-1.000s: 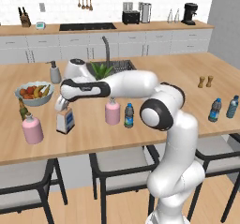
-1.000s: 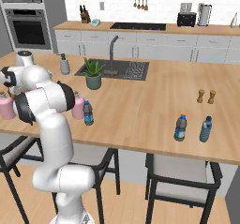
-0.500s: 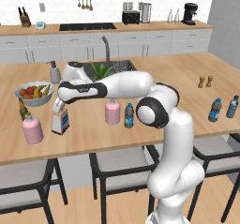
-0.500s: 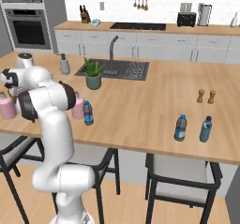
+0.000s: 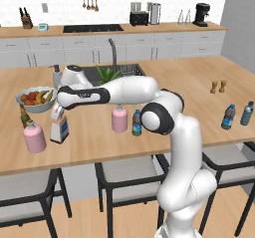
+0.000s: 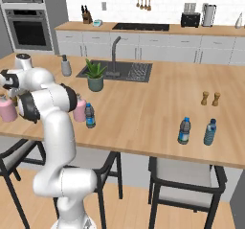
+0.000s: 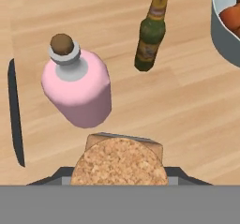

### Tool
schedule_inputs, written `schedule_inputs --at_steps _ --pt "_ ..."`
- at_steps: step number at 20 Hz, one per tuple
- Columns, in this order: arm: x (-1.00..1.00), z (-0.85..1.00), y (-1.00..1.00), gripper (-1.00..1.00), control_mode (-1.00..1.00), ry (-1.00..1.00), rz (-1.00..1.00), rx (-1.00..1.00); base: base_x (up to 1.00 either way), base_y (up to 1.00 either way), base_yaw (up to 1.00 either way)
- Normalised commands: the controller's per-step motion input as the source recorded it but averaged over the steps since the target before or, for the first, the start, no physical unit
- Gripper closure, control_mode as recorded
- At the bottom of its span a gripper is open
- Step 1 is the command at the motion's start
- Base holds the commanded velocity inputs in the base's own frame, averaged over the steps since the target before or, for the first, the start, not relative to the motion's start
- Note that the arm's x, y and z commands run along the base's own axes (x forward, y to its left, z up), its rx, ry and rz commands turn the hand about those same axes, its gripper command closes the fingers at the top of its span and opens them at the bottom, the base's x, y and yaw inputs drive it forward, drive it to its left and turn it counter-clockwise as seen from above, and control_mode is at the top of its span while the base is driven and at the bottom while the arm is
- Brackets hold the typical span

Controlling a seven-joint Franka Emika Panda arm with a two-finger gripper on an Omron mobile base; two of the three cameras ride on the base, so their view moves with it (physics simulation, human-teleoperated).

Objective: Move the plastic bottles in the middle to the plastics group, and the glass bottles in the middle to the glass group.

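The gripper [image 5: 58, 113] sits over the tan stopper of one flat square bottle [image 5: 60, 129]; whether its fingers pinch the stopper cannot be told. Just left of that bottle stand one stout pink bottle [image 5: 34, 137] and one thin olive-brown bottle [image 7: 151, 31]. To its right are one round pink bottle [image 5: 119, 119] and one small water bottle [image 5: 137, 123]. Behind it, a bowl [image 5: 25, 104] holds fruit. Far right of it stand two water bottles [image 5: 228, 117].
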Motion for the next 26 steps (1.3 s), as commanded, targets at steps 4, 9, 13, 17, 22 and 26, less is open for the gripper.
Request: schedule_inputs --at_steps 4,9,13,17,22,26 --pt "0.0 -0.14 0.03 1.0 -1.0 0.0 0.0 0.0 0.0 0.0 0.0" --pt "0.0 -0.45 0.0 1.0 -1.0 0.0 0.0 -0.04 0.0 0.0 0.0" --pt "0.0 -0.41 0.0 1.0 -1.0 -0.02 0.0 -0.07 0.0 0.0 0.0" --pt "0.0 -0.11 0.01 1.0 -1.0 -0.01 0.0 -0.04 0.0 0.0 0.0" --pt "0.0 0.0 0.0 -1.0 -1.0 0.0 0.0 0.0 0.0 0.0 0.0" --pt "0.0 0.01 0.0 -1.0 -1.0 0.03 0.0 0.0 0.0 0.0 0.0"
